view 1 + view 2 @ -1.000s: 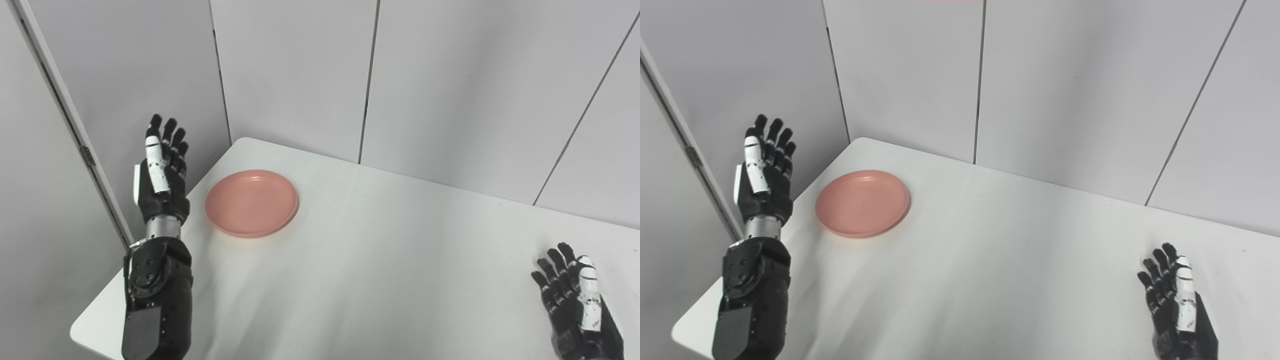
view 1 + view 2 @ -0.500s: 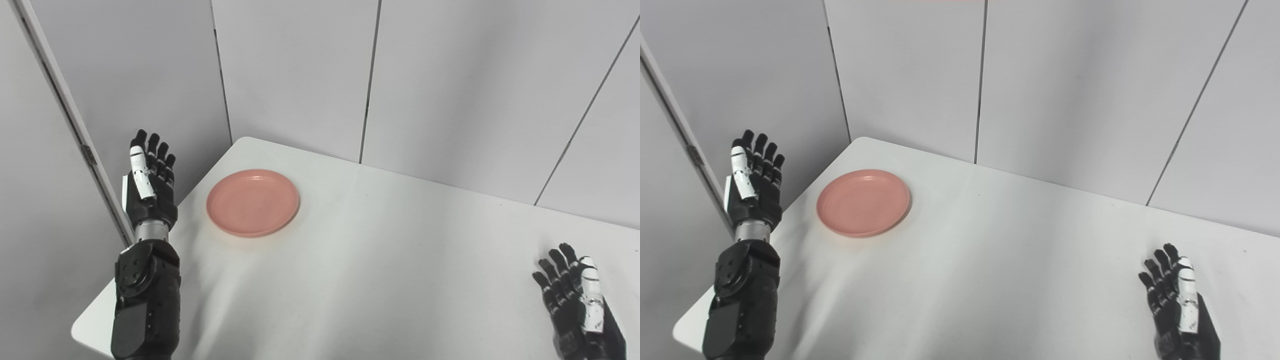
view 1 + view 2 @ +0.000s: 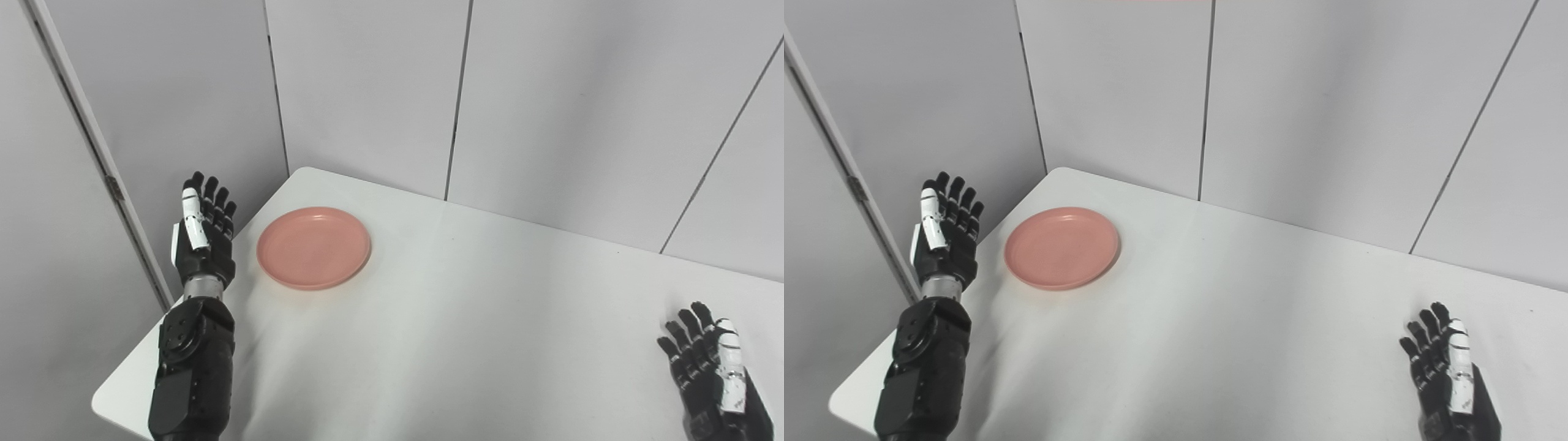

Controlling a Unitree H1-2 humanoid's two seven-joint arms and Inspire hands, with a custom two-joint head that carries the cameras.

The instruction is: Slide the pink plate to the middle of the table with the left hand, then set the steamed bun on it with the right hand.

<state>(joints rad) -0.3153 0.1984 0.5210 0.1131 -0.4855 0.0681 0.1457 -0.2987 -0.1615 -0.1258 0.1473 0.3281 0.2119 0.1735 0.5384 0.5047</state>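
Table bears one pink plate; left hand and right hand spread, empty.

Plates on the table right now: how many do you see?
1. A round pink plate lies near the far-left corner of the white table, just right of the raised, open left hand. Neither head view shows a steamed bun; it may sit outside the frame.
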